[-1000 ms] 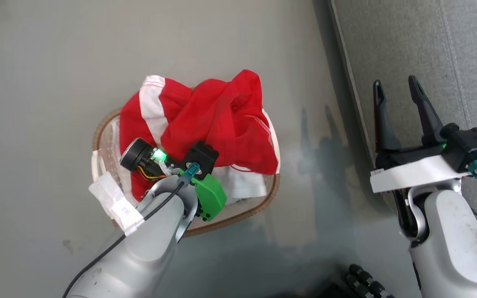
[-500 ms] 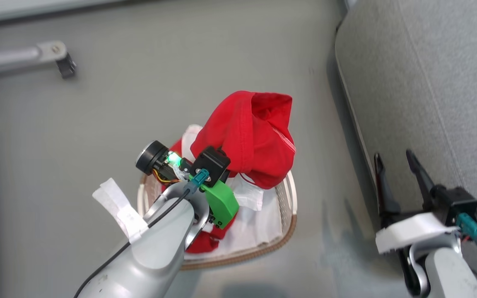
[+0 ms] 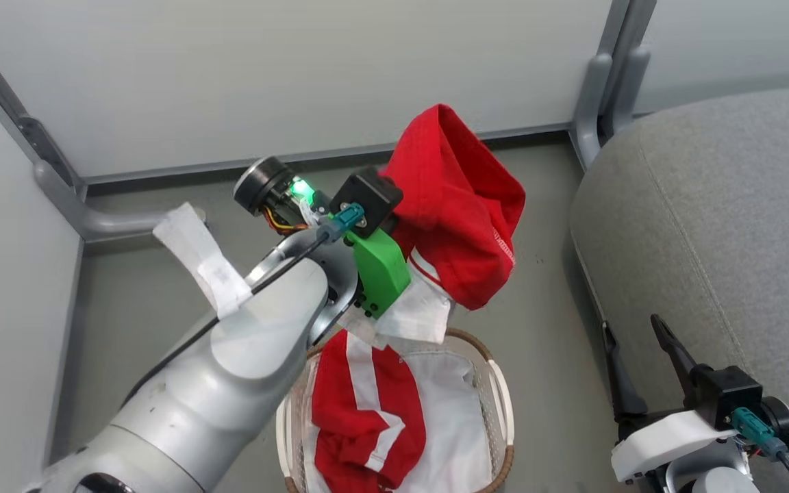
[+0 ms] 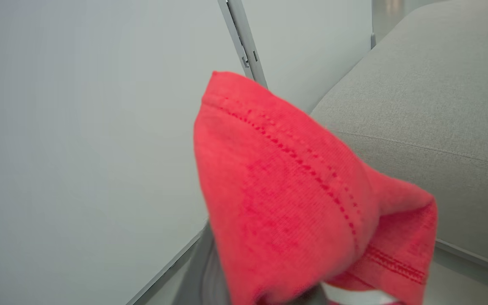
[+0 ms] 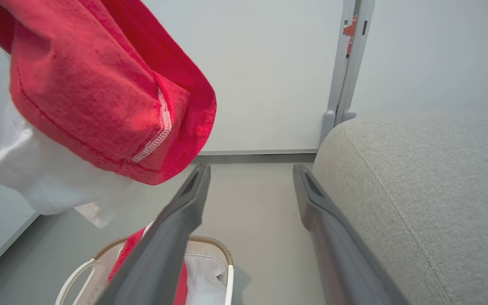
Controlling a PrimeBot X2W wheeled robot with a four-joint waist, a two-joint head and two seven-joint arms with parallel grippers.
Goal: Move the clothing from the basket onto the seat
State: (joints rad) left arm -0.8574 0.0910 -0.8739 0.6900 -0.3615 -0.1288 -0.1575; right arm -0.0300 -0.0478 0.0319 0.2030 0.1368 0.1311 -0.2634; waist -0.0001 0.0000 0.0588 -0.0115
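Above the white lattice basket [image 3: 501,404], left jaws are clamping a red white-trimmed fabric garment [image 3: 463,205], needing a swing onto the grey upholstered seat [image 3: 709,239]; right jaws are gaping empty

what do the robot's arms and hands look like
The left arm is a smooth silver-grey shell with a black cable, a white tape tag, a green block, a teal connector and a lit green light. The right hand has two long dark fingers on a white bracket.
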